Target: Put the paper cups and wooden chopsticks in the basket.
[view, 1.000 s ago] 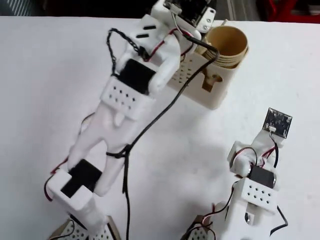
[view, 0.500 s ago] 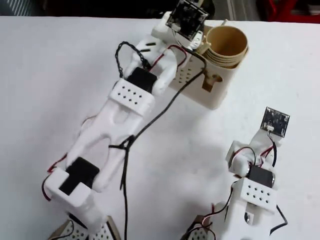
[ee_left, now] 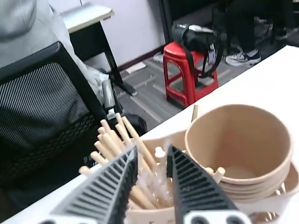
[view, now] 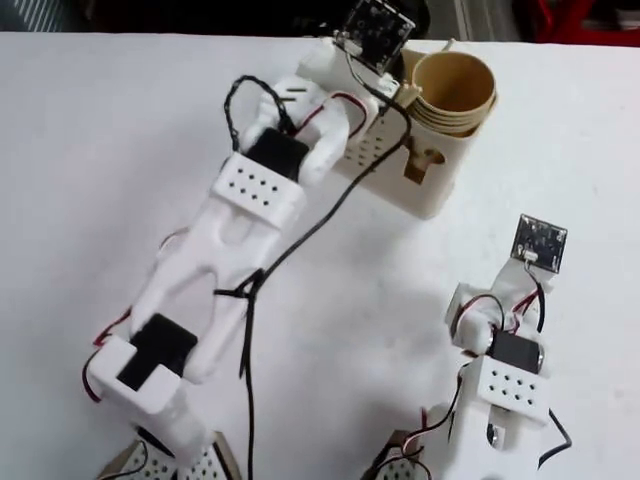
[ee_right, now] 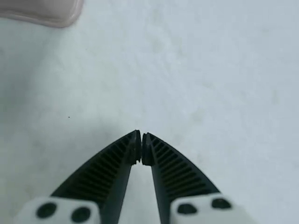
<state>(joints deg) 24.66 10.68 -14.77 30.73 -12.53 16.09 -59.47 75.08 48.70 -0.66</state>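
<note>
Left gripper (ee_left: 152, 150) hangs parted just over the wooden chopsticks (ee_left: 113, 135) standing in the basket (view: 436, 190) beside the stacked paper cups (ee_left: 238, 140), right gripper (ee_right: 141, 147) clenched empty above the worktop (ee_right: 210, 70), and a careless pull-away could snag a stick, tipping everything.

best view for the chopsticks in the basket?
Left wrist view: the chopsticks stand bundled in the basket beside the paper cups, just past the left gripper. In the high view the left arm covers them; the right wrist view faces the table.
</note>
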